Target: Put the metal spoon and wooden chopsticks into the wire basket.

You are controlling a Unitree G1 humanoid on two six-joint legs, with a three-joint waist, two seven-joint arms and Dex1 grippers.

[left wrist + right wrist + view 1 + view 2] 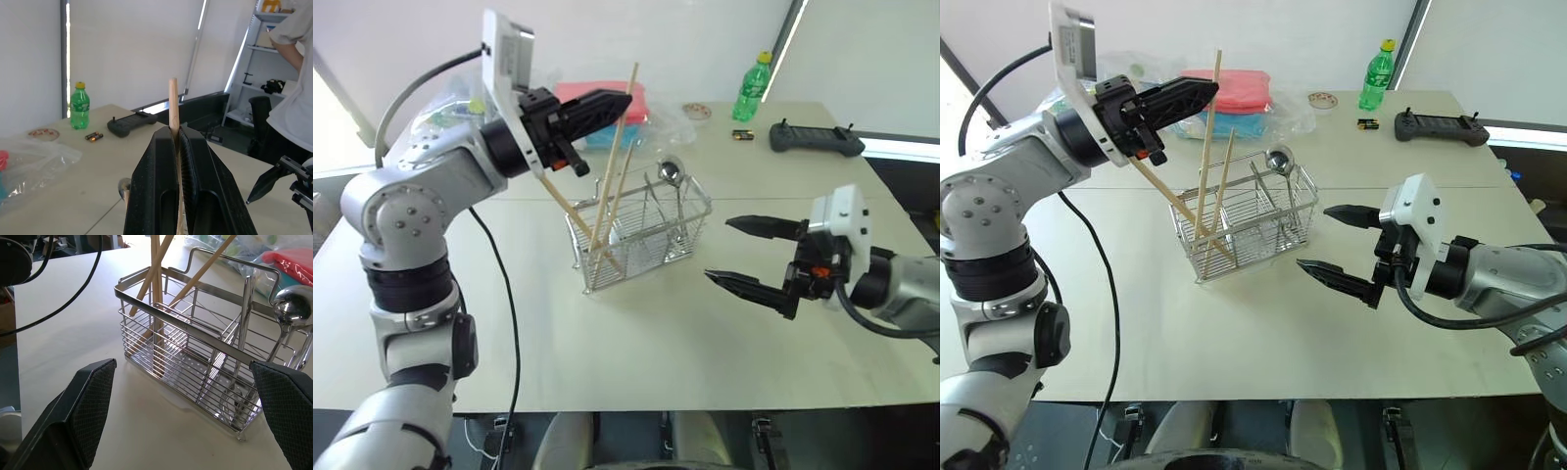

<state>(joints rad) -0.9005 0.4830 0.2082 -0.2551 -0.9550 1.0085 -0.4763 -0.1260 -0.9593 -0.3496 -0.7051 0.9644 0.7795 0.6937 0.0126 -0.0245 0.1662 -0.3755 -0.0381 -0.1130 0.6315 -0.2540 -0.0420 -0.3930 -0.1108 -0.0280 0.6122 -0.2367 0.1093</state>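
The left tool (607,103) is clamped on one of the wooden chopsticks (619,147), its lower end down inside the wire basket (641,235) mid-bench (636,343) with two others. The metal spoon (671,174) stands in the basket's other end. The right tool (744,253) hovers nearby, spread wide, holding nothing.

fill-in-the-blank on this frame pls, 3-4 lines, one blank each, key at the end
1. The left gripper is shut on a wooden ____.
2. The metal spoon stands inside the wire ____.
3. The right gripper beside the basket is ____.
4. The bottle at the table's far edge is ____ in colour.

Missing words: chopstick; basket; open; green
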